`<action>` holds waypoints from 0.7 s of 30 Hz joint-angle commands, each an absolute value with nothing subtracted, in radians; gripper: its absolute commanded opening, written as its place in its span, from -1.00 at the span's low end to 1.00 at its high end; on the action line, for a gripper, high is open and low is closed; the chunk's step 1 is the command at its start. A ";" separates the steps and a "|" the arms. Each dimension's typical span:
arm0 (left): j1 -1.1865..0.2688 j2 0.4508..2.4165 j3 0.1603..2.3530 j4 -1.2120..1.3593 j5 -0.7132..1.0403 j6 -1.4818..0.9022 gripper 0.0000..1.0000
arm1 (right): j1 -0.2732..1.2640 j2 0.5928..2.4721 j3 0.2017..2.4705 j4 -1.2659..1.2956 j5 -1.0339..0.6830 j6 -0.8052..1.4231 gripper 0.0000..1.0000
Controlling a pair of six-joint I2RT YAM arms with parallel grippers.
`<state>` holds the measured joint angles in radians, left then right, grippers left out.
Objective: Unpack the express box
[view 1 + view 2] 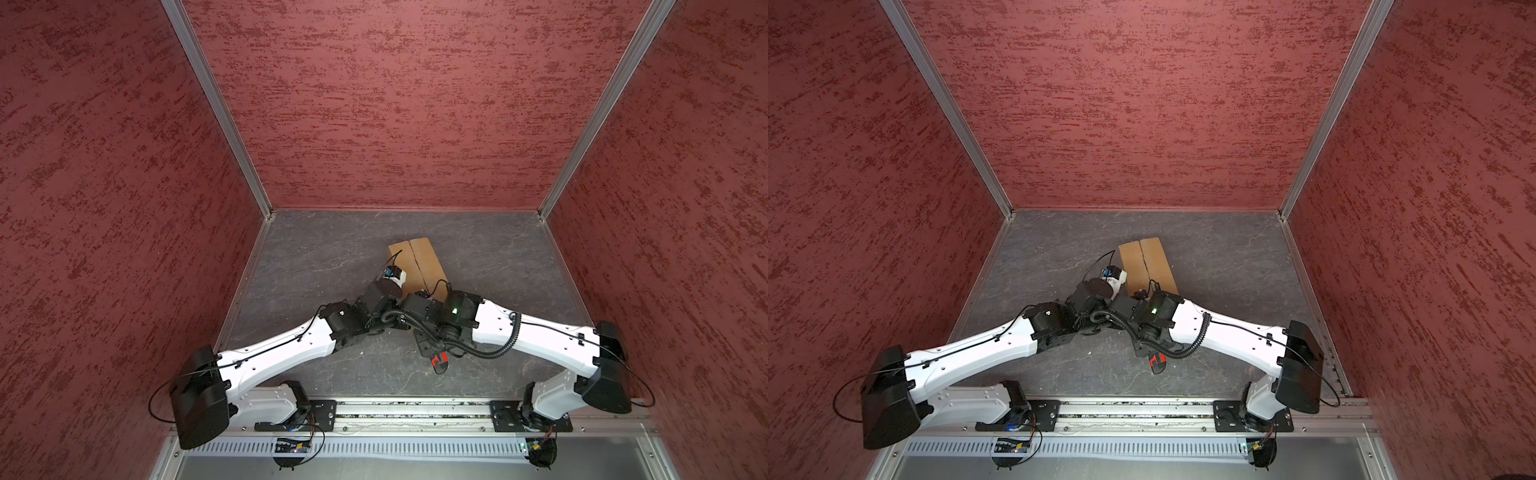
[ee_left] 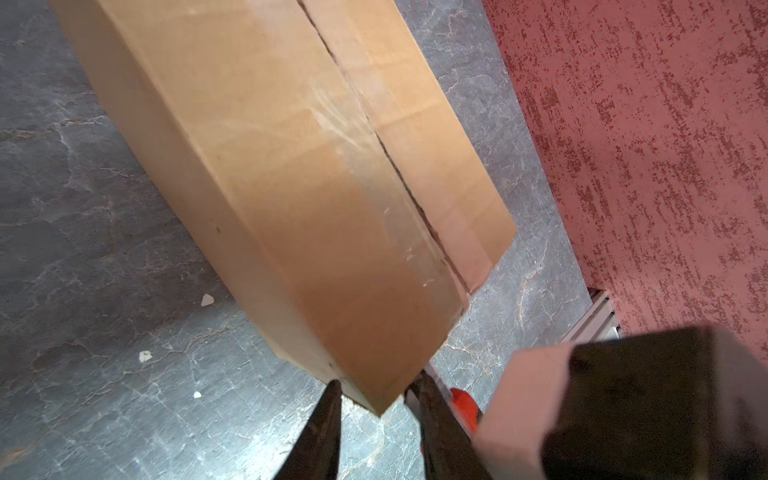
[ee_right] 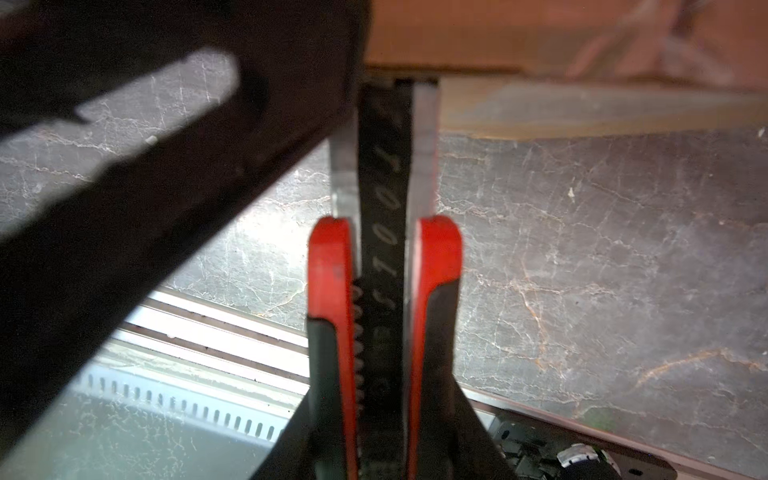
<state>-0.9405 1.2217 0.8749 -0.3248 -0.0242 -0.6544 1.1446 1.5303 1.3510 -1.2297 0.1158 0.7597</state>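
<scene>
While the left gripper [image 2: 376,380] pinches the lower corner of the box [image 1: 419,266], mid-frame in both top views, the right gripper [image 3: 380,436], clamped on a knife [image 3: 384,249], meets that end; the seam [image 2: 388,158] runs up-frame, away from both.

White arm shells [image 1: 282,349], black elbow covers [image 1: 199,399], black corrugated cable [image 1: 490,354], green status light [image 1: 455,310]

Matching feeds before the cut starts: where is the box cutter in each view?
In a top view: box cutter, red-and-black handle end just right of centre, nearer us than the express box.
In a top view: same handle end, about mid-width.
Left wrist: a red sliver past the box's nearest corner.
Right wrist: fills the middle, tip toward the box.
Shared landmark: the express box, in all four.
</scene>
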 commanded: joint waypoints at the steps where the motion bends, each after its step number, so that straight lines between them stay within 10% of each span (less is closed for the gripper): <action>1: -0.930 1.198 0.903 -0.321 -0.040 -0.640 -0.31 | 1.150 1.483 1.337 -1.207 0.118 0.782 -0.96; 21: -0.843 1.344 0.948 -0.245 -0.099 -0.601 -0.29 | 1.234 1.338 1.196 -1.187 0.123 0.888 -0.96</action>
